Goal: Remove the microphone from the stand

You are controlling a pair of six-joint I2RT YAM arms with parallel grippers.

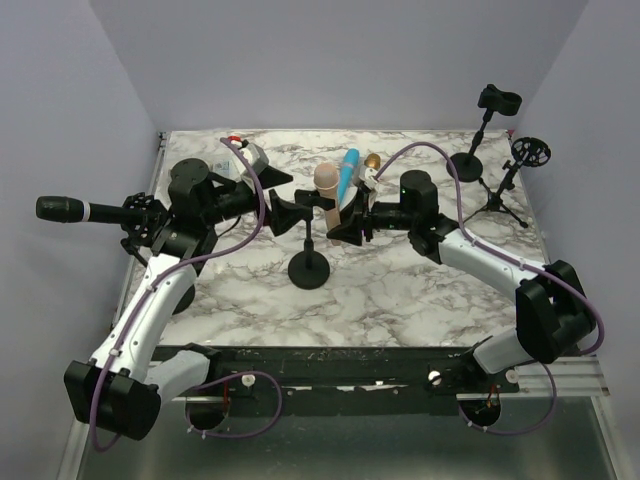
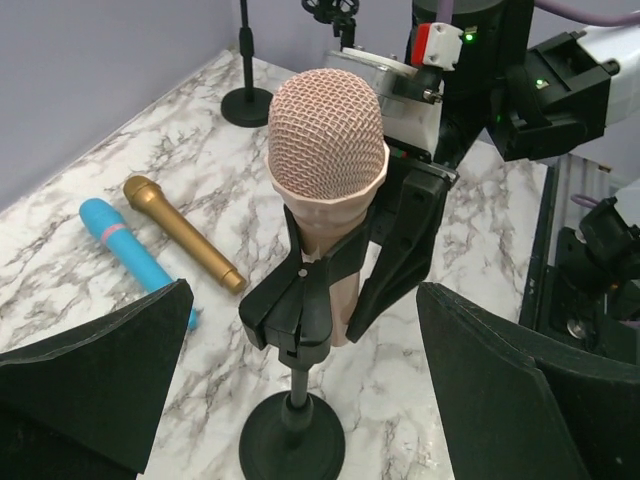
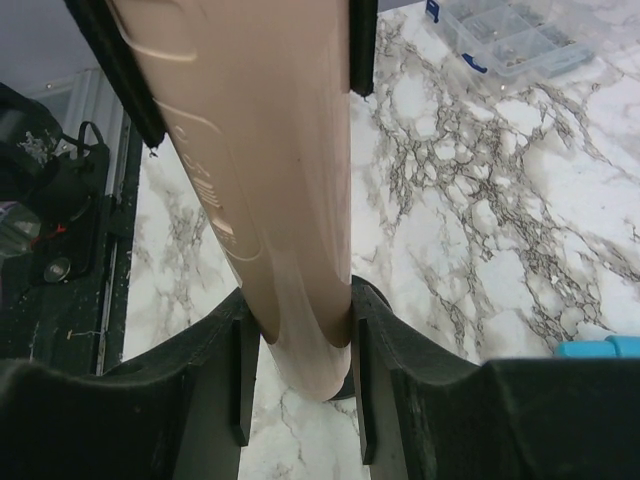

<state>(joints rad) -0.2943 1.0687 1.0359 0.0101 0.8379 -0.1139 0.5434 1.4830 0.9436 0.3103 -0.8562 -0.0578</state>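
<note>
A pale pink microphone (image 1: 326, 181) stands upright in the clip of a black round-based stand (image 1: 309, 269) at the table's middle. In the left wrist view its mesh head (image 2: 328, 140) sits above the clip (image 2: 298, 305). My right gripper (image 1: 341, 228) is shut on the microphone's lower body (image 3: 270, 180), one pad (image 3: 244, 375) on each side, just below the clip. My left gripper (image 1: 288, 213) is open and empty, its wide fingers (image 2: 95, 385) on either side of the stand without touching it.
A blue microphone (image 2: 130, 255) and a gold microphone (image 2: 182, 232) lie on the marble behind the stand. Two more black stands (image 1: 470, 160) (image 1: 512, 178) are at the back right. A black microphone (image 1: 62, 209) juts out at the left edge. A clear box (image 3: 500, 35) sits at the back left.
</note>
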